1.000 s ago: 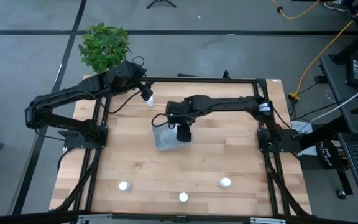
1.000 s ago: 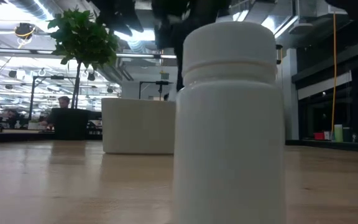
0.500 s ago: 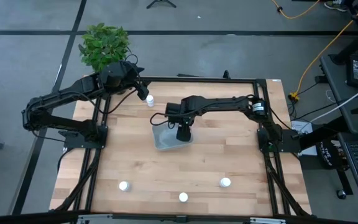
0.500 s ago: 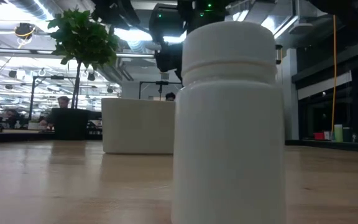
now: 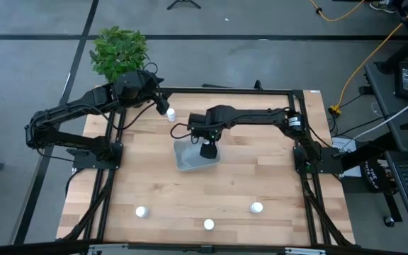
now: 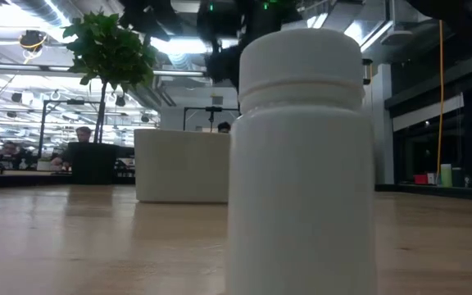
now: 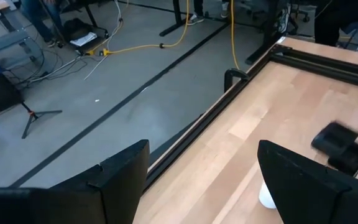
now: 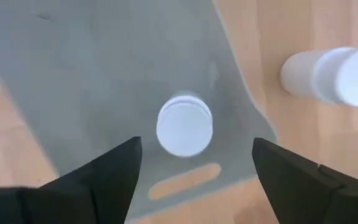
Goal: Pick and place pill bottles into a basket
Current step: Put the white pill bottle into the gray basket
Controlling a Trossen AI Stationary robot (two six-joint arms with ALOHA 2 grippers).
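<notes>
The basket (image 5: 190,156) is a pale translucent tray at the table's middle. My right gripper (image 5: 207,148) hangs open above it, fingers pointing down. One pill bottle (image 8: 184,129) stands upright on the basket's floor, between and below the fingertips and free of them. At the far edge my left gripper (image 5: 166,108) is open, with a second bottle (image 5: 171,115) on the table just beside one finger (image 7: 303,186). That bottle (image 7: 266,196) is partly hidden by the finger. Three more bottles (image 5: 141,211) (image 5: 209,224) (image 5: 257,207) stand along the near edge.
A potted plant (image 5: 119,51) stands at the far left corner. A black frame (image 5: 232,91) runs round the table. In the low view the nearest bottle (image 6: 301,156) fills the picture's middle, with the basket (image 6: 183,164) behind it. Bare wood lies between the basket and the near bottles.
My right gripper has opened above the basket and let go of a bottle, which now stands on the basket's floor. My left gripper has drawn back a little toward the table's far left corner; the bottle beside it has stayed in place.
</notes>
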